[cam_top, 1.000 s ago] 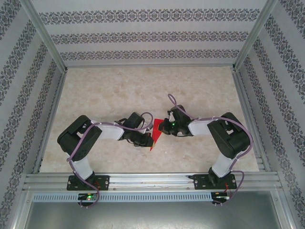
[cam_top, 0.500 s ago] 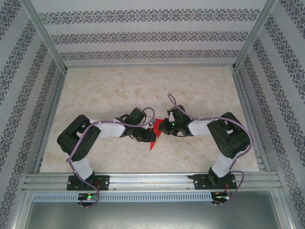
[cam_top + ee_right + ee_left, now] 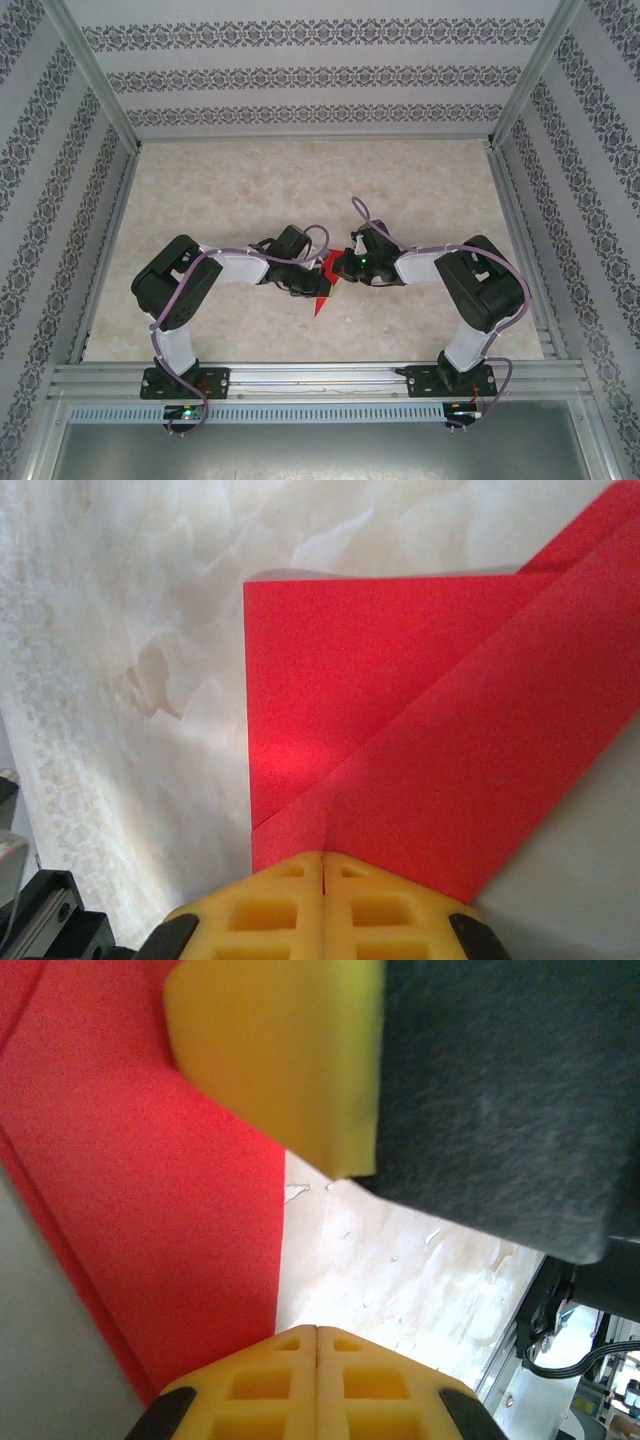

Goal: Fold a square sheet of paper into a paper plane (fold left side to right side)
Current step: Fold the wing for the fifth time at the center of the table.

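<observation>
**Left hand** [image 3: 308, 285]: two yellow moulded fingers on a black-and-white arm. Clenched, the fingers meeting with no gap in its wrist view [image 3: 317, 1345]. It sits over the left part of the paper. Whether a layer is pinched between the tips cannot be told. Change: over the last second it has travelled rightward across the sheet toward the other hand, and less red shows from above than before.

**Thin bright red sheet of paper** [image 3: 321, 298]: already folded from a square to a narrower pointed shape. It lies on the pale marbled stone-look surface [image 3: 250, 190], in its near half, between the two hands and touching both. The sharp tip points toward the arm bases. The right wrist view shows one flap overlapping another along a diagonal edge [image 3: 400, 710].

**Right hand** [image 3: 341, 268]: same yellow-fingered type, likewise clenched [image 3: 322, 865], tips at the edge of the overlapping flaps. Its place is unchanged over the last second, so it seems to act as the anchor.

**Reading**: the left hand's sweep probably carries or flattens the left-to-right fold. That step appears under way, the crease not yet confirmed. The thin sheet could drag or skew.
</observation>
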Controlling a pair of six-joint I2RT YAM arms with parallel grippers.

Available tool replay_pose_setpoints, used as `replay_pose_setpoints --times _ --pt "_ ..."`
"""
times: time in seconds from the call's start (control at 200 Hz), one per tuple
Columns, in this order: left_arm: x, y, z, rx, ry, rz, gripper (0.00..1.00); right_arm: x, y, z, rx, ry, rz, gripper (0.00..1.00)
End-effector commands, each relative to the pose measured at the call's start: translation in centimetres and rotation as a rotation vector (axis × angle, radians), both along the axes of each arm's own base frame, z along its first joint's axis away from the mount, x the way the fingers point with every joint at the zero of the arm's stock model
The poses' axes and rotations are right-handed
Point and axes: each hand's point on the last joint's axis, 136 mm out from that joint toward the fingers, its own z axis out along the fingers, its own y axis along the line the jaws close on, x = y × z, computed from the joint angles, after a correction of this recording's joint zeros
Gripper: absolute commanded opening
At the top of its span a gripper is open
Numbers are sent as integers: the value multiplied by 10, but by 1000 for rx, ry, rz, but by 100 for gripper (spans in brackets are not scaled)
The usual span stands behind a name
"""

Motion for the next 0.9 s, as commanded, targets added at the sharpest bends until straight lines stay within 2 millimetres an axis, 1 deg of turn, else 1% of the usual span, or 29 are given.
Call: replay_pose_setpoints --times 0.0,0.31,0.73,0.899 --pt "-3 6 -8 4 28 9 0 -24 -27 -46 -163 113 -18 0" --pt "-21 20 -22 43 62 1 0 -26 -32 -50 -184 127 -18 0" --pt "-52 38 -26 61 80 -28 0 -28 -39 -54 -196 140 -25 0" --pt "-61 43 -26 65 82 -36 0 -30 -42 -56 -200 145 -29 0"
